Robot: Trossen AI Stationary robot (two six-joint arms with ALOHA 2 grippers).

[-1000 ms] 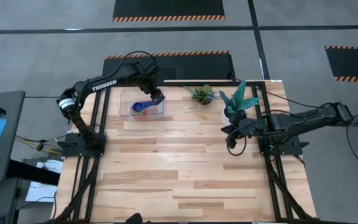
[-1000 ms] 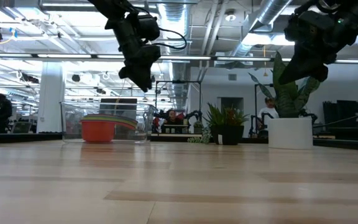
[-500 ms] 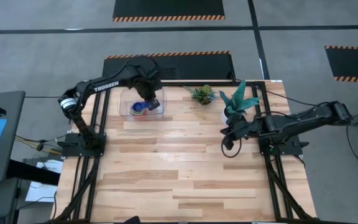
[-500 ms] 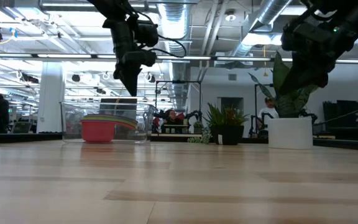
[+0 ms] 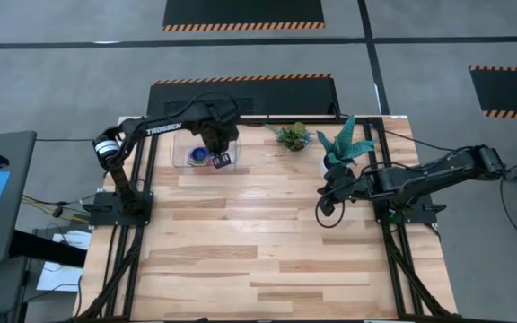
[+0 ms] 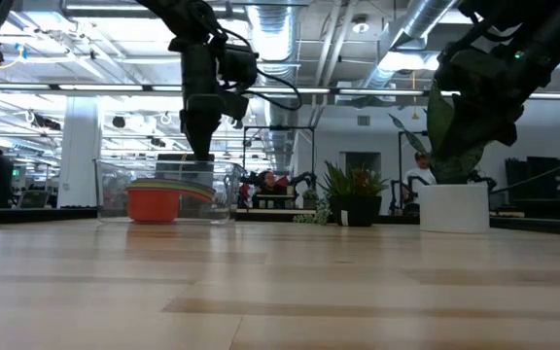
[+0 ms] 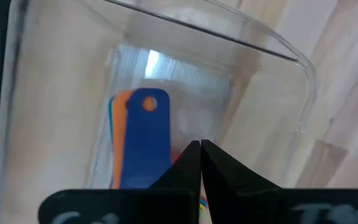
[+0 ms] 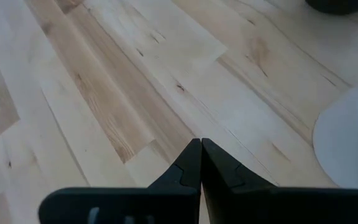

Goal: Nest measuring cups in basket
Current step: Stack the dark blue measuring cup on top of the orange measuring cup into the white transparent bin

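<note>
The clear basket stands at the table's far left; its wall also shows in the low view and the left wrist view. Nested measuring cups lie inside it; the low view shows the red-orange outer cup, and the left wrist view shows a blue handle stacked over orange and light blue ones. My left gripper is shut and empty above the basket, pointing down; it also shows in the high view. My right gripper is shut and empty above bare table near the white pot.
A white pot with a spiky green plant stands at the far right, close to my right gripper; it also shows in the low view. A small dark-potted plant stands at the far edge. The wooden table is bare in the middle and near side.
My left gripper has swung from the basket's right end toward its middle and turned to point more steeply down; the cups have stayed in the basket. My right gripper has sunk slightly toward the table.
</note>
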